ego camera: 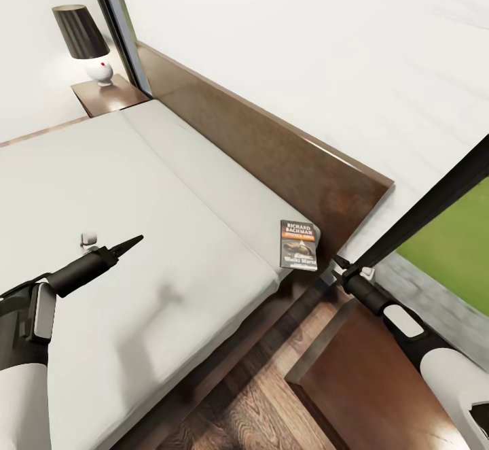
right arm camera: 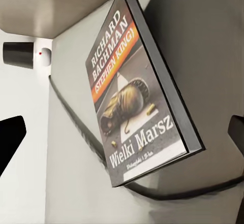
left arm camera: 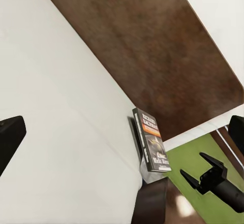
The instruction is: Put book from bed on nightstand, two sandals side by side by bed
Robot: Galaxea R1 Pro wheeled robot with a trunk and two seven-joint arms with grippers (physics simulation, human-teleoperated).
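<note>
Head view: the bed (ego camera: 136,185), a pale mattress on a dark wooden frame, runs diagonally from the lower left of the frame toward the headboard (ego camera: 272,144) at centre right. The book (ego camera: 299,245) lies flat at the mattress corner nearest the headboard, right of centre, cover up, its lower edge at the mattress border. The left arm enters from the lower left and reaches out nearly level over the mattress; the left gripper (ego camera: 129,243) points toward the book but is well apart from it, its fingers spread wide apart. The right arm rises from the lower right corner over a brown wooden nightstand (ego camera: 367,382); the right gripper (ego camera: 339,266) sits just beside the book's right edge, and whether it touches cannot be told. In the left wrist view the right gripper (left arm camera: 201,172) appears at lower right with its two fingers spread and nothing between them, close to the book (left arm camera: 151,142). In the right wrist view the book (right arm camera: 137,92) stands between two dark fingertips (right arm camera: 10,137) at the frame's side edges, wide apart. A second nightstand (ego camera: 109,94) with a black-shaded lamp (ego camera: 85,42) stands at upper left.
</note>
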